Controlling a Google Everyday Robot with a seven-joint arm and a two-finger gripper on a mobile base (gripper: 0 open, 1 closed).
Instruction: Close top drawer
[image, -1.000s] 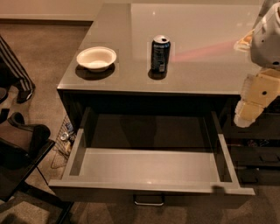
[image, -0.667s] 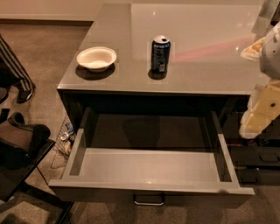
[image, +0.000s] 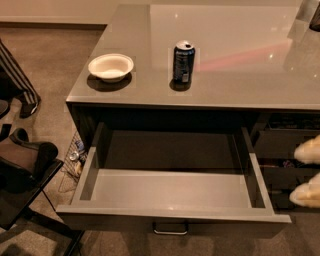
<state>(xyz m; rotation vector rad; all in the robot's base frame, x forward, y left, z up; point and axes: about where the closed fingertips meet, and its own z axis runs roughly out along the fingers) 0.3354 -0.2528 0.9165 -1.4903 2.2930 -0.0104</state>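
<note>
The top drawer (image: 170, 212) is pulled far out from under the desk. It is wide and shallow, light grey inside, and holds nothing. Its small silver bar handle (image: 170, 229) sits at the centre of the front, near the bottom edge of the camera view. My gripper (image: 306, 171) is at the right edge of the view, just right of the drawer's right side wall. Only its two pale fingertips (image: 307, 150) show. They stand apart, one above the other, with nothing between them. The rest of the arm is out of view.
On the grey desk top (image: 240, 55) stand a white bowl (image: 111, 66) and a dark soda can (image: 183, 61). Narrower dark drawers (image: 285, 145) are behind my gripper. A black chair (image: 25, 170) stands left of the drawer, with small clutter (image: 75, 155) on the floor beside it.
My gripper has moved down and to the right, from beside the desk top's right edge to beside the open drawer's right wall. The drawer, bowl and can have not moved.
</note>
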